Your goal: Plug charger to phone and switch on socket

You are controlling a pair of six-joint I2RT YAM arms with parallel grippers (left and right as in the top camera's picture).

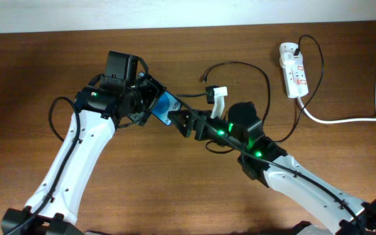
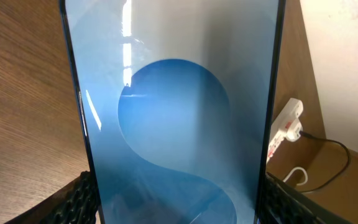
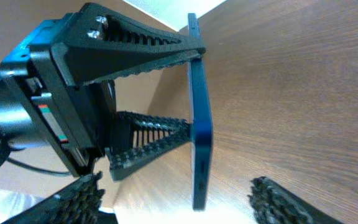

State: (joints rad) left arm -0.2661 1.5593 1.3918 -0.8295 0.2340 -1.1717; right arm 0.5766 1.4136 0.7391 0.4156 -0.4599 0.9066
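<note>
My left gripper is shut on the phone and holds it tilted above the table. In the left wrist view the phone's blue screen fills the frame between my fingers. My right gripper is open, and the phone's free end sits between its fingers without touching them. The right wrist view shows the phone edge-on between my right fingers. The charger's black cable loops on the table, with its loose tip behind the phone. Its plug sits in the white socket at the back right.
The socket's thick white cord runs right to the table edge. A small white bracket is fixed to the right arm. The socket and white cord also show in the left wrist view. A wall bounds the far side.
</note>
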